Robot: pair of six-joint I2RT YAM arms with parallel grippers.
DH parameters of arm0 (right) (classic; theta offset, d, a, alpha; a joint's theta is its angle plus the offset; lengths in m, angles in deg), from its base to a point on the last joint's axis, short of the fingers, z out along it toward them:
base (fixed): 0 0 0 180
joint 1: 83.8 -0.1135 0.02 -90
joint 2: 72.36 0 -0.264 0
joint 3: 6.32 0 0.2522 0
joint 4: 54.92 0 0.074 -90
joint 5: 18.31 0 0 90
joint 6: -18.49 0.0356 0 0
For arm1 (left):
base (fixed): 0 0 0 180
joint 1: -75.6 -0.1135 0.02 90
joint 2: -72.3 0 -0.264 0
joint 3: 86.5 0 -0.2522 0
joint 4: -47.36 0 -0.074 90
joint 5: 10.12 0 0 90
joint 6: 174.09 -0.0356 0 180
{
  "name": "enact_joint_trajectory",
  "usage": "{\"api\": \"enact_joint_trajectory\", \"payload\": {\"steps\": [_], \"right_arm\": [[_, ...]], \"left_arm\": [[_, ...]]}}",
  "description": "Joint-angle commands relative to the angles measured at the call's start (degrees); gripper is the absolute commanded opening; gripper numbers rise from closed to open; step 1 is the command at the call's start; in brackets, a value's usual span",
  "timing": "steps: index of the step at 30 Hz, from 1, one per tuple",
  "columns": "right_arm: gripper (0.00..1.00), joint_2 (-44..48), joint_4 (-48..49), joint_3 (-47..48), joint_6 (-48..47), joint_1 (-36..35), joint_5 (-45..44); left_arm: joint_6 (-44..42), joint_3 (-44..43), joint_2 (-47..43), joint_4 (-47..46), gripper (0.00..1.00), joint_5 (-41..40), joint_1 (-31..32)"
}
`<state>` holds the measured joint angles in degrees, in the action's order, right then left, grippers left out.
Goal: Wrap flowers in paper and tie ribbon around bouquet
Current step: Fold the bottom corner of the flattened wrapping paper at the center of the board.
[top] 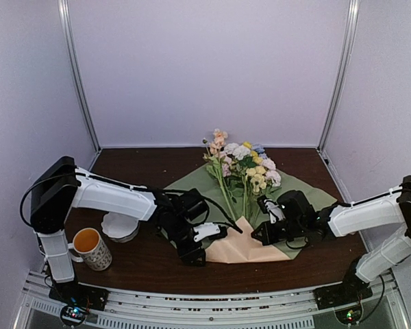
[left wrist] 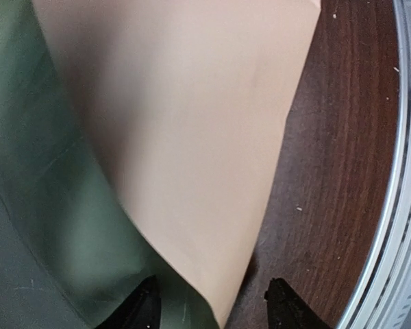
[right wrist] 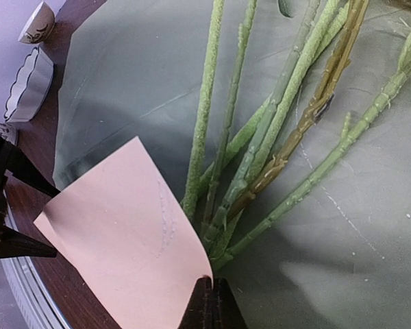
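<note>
The flowers (top: 243, 163) lie with their heads to the back and their green stems (right wrist: 260, 157) fanned on the paper's sage-green side (top: 192, 184). The paper's near corner is folded up, showing peach (top: 250, 250). My right gripper (right wrist: 212, 301) is shut on the edge of that peach flap, just below the stem ends. My left gripper (left wrist: 214, 308) is open, and the flap's lower tip (left wrist: 222, 312) hangs between its fingers (left wrist: 142, 307) without touching either. The ribbon is out of view, and no wrapped bouquet shows.
A white scalloped bowl (top: 120, 226) and a patterned mug (top: 92, 248) stand on the dark wood table (top: 144, 271) at the left. A metal rail (left wrist: 404, 205) runs along the table's near edge. White walls close in the back and sides.
</note>
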<state>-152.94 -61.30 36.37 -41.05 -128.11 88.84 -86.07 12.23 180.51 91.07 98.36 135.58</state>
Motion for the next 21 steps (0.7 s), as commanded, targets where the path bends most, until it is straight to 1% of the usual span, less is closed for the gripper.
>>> {"api": "enact_joint_trajectory", "payload": {"steps": [1, 3, 7, 8, 9, 14, 17, 18, 19, 21], "right_arm": [[0.0, 1.5, 1.6, 1.0, 1.4, 0.2, -0.6], [0.0, 1.5, 1.4, 0.9, 1.6, 0.3, -1.5], [0.0, 1.5, 1.3, 0.9, 1.9, 0.3, -2.7], [0.0, 1.5, 1.3, 1.0, 2.0, 0.3, -2.7], [0.0, 1.5, 1.4, 1.2, 2.0, 0.3, -2.8], [0.0, 2.2, -0.4, 1.1, 1.0, 0.4, -4.0], [0.0, 3.6, -3.3, 1.5, -1.0, 0.5, -2.6], [0.04, 4.1, -4.2, 1.7, -1.5, 0.7, -1.3], [0.1, 4.8, -4.5, 1.8, -1.6, 0.8, 0.9], [0.26, 6.6, -3.8, 1.0, -0.9, 1.5, 5.7]], "left_arm": [[1.2, -0.8, 1.3, -1.6, 0.52, -0.5, -0.3], [1.2, -0.5, 1.3, -1.7, 0.39, 0.2, -0.4], [2.1, 1.8, 0.7, -3.1, 0.1, 2.6, -0.6], [2.3, 2.4, 0.5, -3.3, 0.04, 3.2, -0.7], [2.4, 2.8, 0.4, -3.5, 0.0, 3.5, -0.7], [2.0, 3.4, 0.2, -3.0, 0.0, 4.3, -1.1], [2.0, 3.5, 0.9, -2.6, 0.0, 5.7, -1.6], [2.0, 3.5, 1.3, -2.5, 0.0, 6.2, -1.8], [2.0, 3.3, 1.6, -2.4, 0.0, 6.6, -1.8], [1.9, 3.0, 2.0, -2.1, 0.0, 7.1, -1.9]]}}
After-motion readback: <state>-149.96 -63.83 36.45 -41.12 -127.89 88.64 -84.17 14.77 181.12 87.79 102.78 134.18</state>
